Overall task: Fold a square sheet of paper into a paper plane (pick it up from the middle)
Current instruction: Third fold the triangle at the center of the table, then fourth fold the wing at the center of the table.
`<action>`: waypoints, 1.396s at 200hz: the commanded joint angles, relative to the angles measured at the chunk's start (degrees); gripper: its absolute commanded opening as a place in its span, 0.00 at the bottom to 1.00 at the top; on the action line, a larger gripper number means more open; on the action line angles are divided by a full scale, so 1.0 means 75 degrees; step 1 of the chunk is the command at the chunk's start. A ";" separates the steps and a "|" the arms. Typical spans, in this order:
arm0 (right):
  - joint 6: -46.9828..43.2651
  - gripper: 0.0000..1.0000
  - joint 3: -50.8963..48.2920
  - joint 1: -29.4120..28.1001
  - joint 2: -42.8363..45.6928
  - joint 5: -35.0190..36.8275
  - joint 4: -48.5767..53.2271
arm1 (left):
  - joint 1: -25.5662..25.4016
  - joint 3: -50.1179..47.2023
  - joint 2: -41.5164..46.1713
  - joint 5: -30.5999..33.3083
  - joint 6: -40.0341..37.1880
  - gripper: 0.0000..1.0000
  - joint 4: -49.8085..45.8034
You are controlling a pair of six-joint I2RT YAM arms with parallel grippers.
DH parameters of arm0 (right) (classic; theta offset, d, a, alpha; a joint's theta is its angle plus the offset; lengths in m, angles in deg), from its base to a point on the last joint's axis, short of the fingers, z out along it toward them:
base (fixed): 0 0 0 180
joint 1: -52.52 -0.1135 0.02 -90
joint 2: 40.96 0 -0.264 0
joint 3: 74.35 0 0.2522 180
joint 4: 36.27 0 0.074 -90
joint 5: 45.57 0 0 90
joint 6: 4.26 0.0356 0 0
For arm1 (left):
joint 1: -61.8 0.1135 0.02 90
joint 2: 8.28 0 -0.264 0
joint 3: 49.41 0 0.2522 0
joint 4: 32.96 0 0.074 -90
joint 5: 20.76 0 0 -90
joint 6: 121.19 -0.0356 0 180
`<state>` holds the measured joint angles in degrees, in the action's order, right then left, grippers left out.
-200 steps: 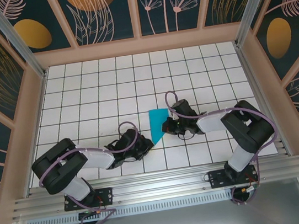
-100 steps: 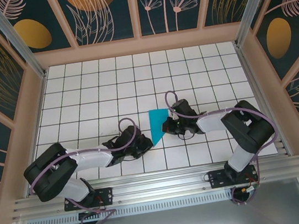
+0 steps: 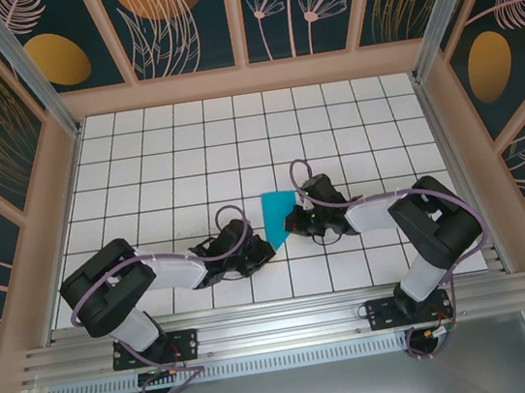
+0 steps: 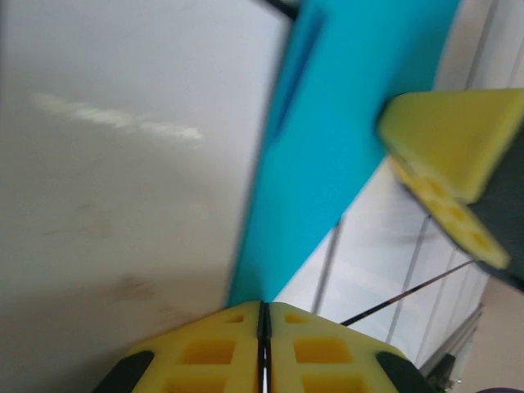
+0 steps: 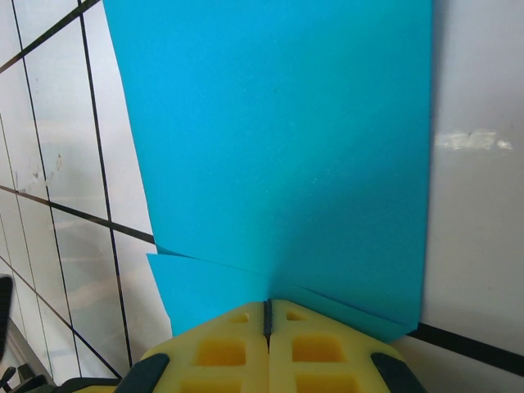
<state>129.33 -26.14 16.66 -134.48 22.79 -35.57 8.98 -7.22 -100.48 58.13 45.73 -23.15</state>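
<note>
Paper sheet (image 5: pixel 270 147) is held once: my left pincer (image 4: pixel 262 323) is part open at its narrow tip, my right pincer (image 5: pixel 267 315) clamps its folded edge on the tiled counter (image 3: pixel 142 174).

Paper (image 3: pixel 279 211) between left claw (image 3: pixel 262 248), right claw (image 3: pixel 291 222)

We see a white, black-gridded worktop (image 3: pixel 139 155). The teal-blue sheet of paper (image 3: pixel 276 212), folded to a taper, lies near its middle, narrow end nearest us.

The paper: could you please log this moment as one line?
paper: folded | left gripper: part open at paper | right gripper: shut on paper
</note>
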 commanded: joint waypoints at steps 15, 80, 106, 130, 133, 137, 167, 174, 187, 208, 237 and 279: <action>-0.0095 0.04 -0.0141 0.0011 0.0008 0.0578 0.0821 | 0.0011 -0.0668 0.0308 -0.0066 -0.0067 0.13 -0.0316; -0.0301 0.11 0.0384 0.0018 0.0839 0.0438 0.1081 | 0.0029 0.0019 0.1551 0.0959 -0.0684 0.18 -0.1695; -0.0421 0.16 0.0608 0.0200 0.1449 0.0667 0.1481 | 0.0072 0.0422 0.1736 0.1463 -0.0941 0.21 -0.1974; -0.0468 0.23 0.0410 0.0562 0.1785 0.0414 0.1401 | 0.0104 0.1015 0.1443 0.1424 -0.1363 0.21 -0.1970; -0.0464 0.23 0.0370 0.0673 0.1802 0.0363 0.1382 | 0.0100 0.1095 0.1376 0.1418 -0.1409 0.22 -0.1997; -0.0469 0.23 0.0316 0.0847 0.1815 0.0277 0.1353 | 0.0094 0.1232 0.1300 0.1412 -0.1479 0.21 -0.2033; -0.0539 0.33 -0.0126 0.1353 0.1829 -0.0540 0.0923 | 0.0167 0.2045 0.0480 0.1367 -0.1849 0.20 -0.2337; -0.0534 0.36 -0.0216 0.1395 0.1843 -0.0635 0.0818 | 0.0198 0.2166 0.0306 0.1314 -0.1881 0.19 -0.2397; -0.0556 0.41 -0.0356 0.1429 0.1830 -0.0898 0.0650 | 0.0245 0.2262 0.0060 0.1181 -0.1877 0.18 -0.2342; -0.0717 0.45 -0.0508 0.1440 0.1741 -0.1451 0.0355 | 0.0234 0.2260 -0.0168 0.1138 -0.1840 0.17 -0.2218; -0.0926 0.47 -0.0625 0.1429 0.1525 -0.1916 0.0008 | 0.0251 0.2269 -0.0405 0.1188 -0.1803 0.16 -0.2185; -0.1375 0.48 -0.0298 0.1312 0.0868 -0.2134 0.0136 | 0.0245 0.2258 -0.0658 0.1229 -0.1790 0.15 -0.2159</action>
<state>122.38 -29.98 26.95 -125.26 9.39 -33.73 10.49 8.95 -103.94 66.80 33.30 -38.50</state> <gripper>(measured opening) 0.482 0.154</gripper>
